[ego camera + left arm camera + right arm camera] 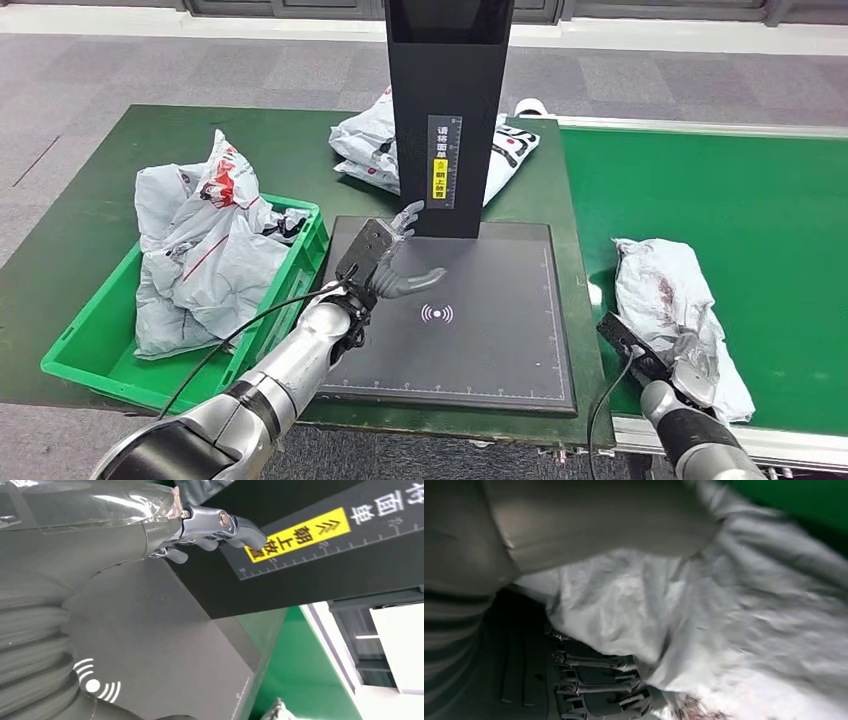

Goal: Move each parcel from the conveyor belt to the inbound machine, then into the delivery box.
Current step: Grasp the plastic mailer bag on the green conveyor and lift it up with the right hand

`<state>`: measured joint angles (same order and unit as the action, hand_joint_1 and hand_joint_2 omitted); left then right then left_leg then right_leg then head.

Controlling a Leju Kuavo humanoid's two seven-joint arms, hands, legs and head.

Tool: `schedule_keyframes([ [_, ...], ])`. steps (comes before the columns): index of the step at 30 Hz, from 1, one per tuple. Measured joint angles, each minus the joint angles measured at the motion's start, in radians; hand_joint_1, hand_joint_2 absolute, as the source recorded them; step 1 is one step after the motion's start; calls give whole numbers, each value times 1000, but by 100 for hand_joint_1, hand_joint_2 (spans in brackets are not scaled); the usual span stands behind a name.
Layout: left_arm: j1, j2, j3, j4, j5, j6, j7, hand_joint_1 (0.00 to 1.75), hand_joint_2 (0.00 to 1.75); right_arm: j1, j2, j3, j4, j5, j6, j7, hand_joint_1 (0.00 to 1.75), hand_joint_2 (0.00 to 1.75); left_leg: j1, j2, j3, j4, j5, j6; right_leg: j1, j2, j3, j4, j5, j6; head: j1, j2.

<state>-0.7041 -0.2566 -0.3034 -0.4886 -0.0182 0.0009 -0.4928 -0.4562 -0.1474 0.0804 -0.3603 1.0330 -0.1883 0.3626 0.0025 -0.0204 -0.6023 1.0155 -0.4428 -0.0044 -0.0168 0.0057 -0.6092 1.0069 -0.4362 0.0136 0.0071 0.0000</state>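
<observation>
Progress is partial. The green box [95, 345] at the left of the head view already holds several grey parcels [205, 260], so I judge those cycles complete. The black scanner plate [500, 340] in the centre carries no parcel. One parcel [665, 300] lies on the belt [760, 220] at the right of the frame, and my right hand [690, 375] is on its near end; the right wrist view shows my fingers [599, 680] curled into the plastic with the film bunched around them, so I judge it gripped, though I cannot tell whether it has left the belt. My left hand [385, 262] hovers over the upper left of the plate, just in front of the scanner column [450, 120], fingers apart and holding nothing. Another bag [365, 140] lies behind the column; its status I cannot determine. Remaining for this parcel: transfer to the plate, then into the box.
</observation>
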Motion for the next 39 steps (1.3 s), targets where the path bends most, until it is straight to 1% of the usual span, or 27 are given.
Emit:
schedule_keyframes([
  [3, 9, 15, 1, 0, 15, 20, 8, 0, 175, 0, -2, 1, 0, 9, -38, -34, 175, 175, 0, 1, 2, 0, -1, 1, 0, 0, 2, 0, 0, 0, 0, 0],
  [8, 30, 37, 8, -14, 17, 25, 8, 0, 175, -5, -2, -12, -5, 26, -54, -62, 175, 175, 0, 1, 2, 1, -1, 1, 0, 0, 3, -1, 0, 0, 0, 0],
  [12, 41, 49, 17, -25, 15, 36, 8, 0, 175, -1, 3, -26, -14, 36, -93, -91, 175, 175, 0, 1, 3, 1, -1, 0, 0, 1, 3, -1, 1, 0, 0, 0],
  [20, 53, 57, 28, -38, 14, 42, 8, 0, 175, 2, 8, -33, -22, 40, -108, -104, 175, 175, 0, 1, 3, 0, -1, 0, 0, 1, 3, -1, 0, 0, 0, 0],
  [22, 56, 58, 29, -42, 12, 47, 7, 0, 175, 3, 11, -38, -27, 37, -137, -127, 175, 175, 0, 1, 2, 0, -1, 0, 0, 1, 3, 0, 0, 0, 0, 0],
  [24, 63, 61, 32, -48, 7, 62, 5, 0, 175, 11, 21, -46, -47, 29, -197, -180, 175, 175, 0, 1, 2, 0, -1, 0, 0, 1, 3, 0, 1, 0, 0, 0],
  [27, 82, 68, 43, -68, -6, 102, -6, 0, 175, 46, 53, -56, -155, 10, -287, -287, 175, 175, 0, 2, 2, 0, -1, 0, 0, 2, 2, 0, 1, 0, 0, 0],
  [33, 127, 79, 83, -127, -43, 163, -35, 0, 175, 159, 138, -36, -567, -68, -421, -526, 175, 175, 1, -1, 1, -1, 0, -1, 1, -1, 1, 1, -1, -2, 0, 0],
  [35, 132, 81, 98, -144, -51, 174, -39, 0, 175, 190, 166, -8, -687, -73, -441, -558, 175, 175, 1, 0, 1, -1, -1, -1, 1, 0, 0, 1, -1, -2, 0, 0],
  [39, 133, 82, 116, -165, -58, 182, -42, 0, 175, 234, 201, 41, -834, -74, -455, -563, 175, 175, 1, -1, 1, -1, -1, -2, 1, -1, 0, 1, -2, -3, 0, 0],
])
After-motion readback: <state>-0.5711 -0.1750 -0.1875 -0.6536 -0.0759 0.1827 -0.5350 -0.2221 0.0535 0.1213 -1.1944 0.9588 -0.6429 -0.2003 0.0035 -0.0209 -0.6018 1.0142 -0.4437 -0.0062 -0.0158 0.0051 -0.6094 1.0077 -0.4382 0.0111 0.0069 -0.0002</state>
